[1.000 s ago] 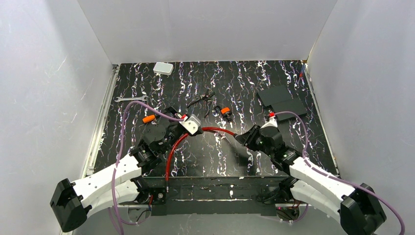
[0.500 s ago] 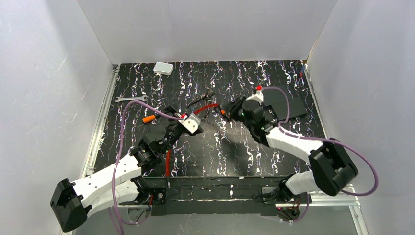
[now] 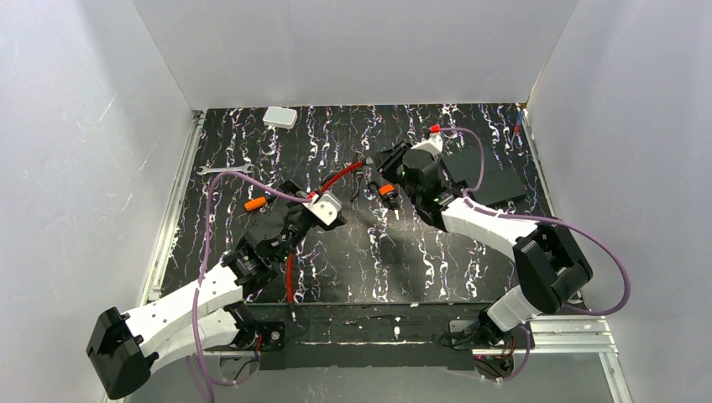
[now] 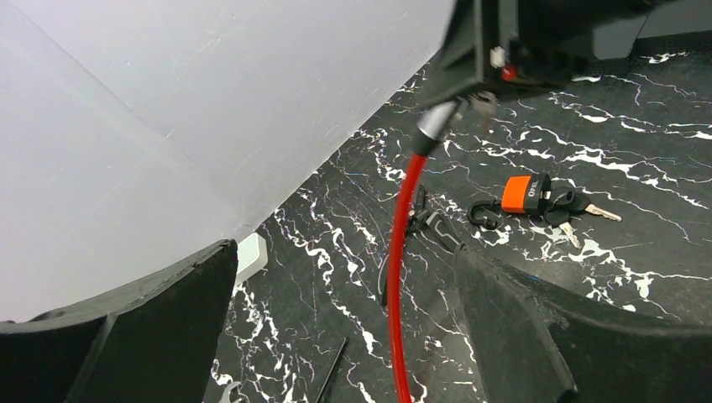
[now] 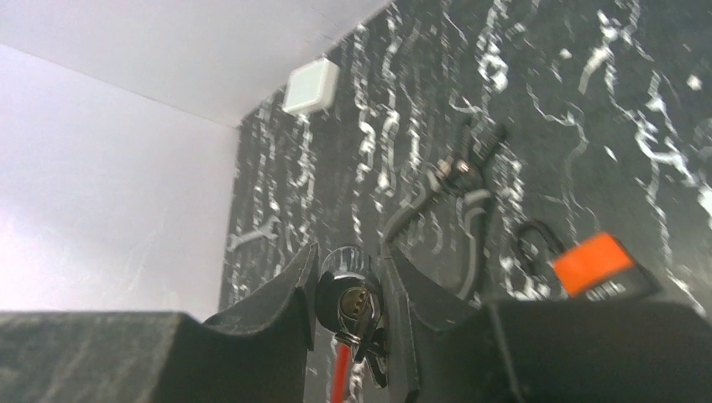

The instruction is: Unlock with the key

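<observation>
Black marbled table (image 3: 378, 269) between white walls, and the right gripper (image 5: 349, 285) is up off it, pinched tight on the metal lock head (image 5: 341, 264) at the end of the red cable (image 4: 401, 252), keyhole facing its own camera! Left gripper (image 4: 344, 252) gapes wide, that cable running between its fingers and clear of both in the wrist view. Down on the table the key (image 4: 585, 208) lies just beside the orange padlock (image 4: 522, 194), near the pliers (image 4: 428, 227).
</observation>
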Tool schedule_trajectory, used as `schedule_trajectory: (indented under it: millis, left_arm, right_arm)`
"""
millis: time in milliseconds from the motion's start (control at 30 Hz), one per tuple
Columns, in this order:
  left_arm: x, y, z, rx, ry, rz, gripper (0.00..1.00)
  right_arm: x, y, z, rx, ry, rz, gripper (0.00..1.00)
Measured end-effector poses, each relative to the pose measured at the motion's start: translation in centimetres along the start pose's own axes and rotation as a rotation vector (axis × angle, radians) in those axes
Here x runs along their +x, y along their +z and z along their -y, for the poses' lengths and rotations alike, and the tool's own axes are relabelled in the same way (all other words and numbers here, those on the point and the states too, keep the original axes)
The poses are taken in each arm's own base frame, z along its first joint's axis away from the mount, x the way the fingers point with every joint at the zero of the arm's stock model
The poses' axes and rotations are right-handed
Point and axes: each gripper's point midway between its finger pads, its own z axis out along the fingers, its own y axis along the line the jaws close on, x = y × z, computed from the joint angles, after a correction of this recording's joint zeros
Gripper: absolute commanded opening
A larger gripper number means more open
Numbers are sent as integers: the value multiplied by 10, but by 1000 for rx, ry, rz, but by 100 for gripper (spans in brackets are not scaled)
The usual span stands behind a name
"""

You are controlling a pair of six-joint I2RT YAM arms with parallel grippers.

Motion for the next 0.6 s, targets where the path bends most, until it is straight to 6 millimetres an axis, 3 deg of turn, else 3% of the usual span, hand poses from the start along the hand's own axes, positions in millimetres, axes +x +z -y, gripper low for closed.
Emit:
schedule_trajectory:
  millis: [167,300,467,600]
  left_arm:
    - [-2,0,-1,-3,-6,3,99]
    - [-2,0,-2,-5,-11,4,99]
    - [-2,1,-2,-5,-15,4,99]
    - [-2,1,-1,-4,-17,3,99]
  right_arm:
    - [33,-23,39,69,-22,-65,1]
    - [66,-64,63,91,-31,-132,1]
    - [89,-104,85,104,-19,-171,1]
    - [100,-115,115,162,-11,-174,13]
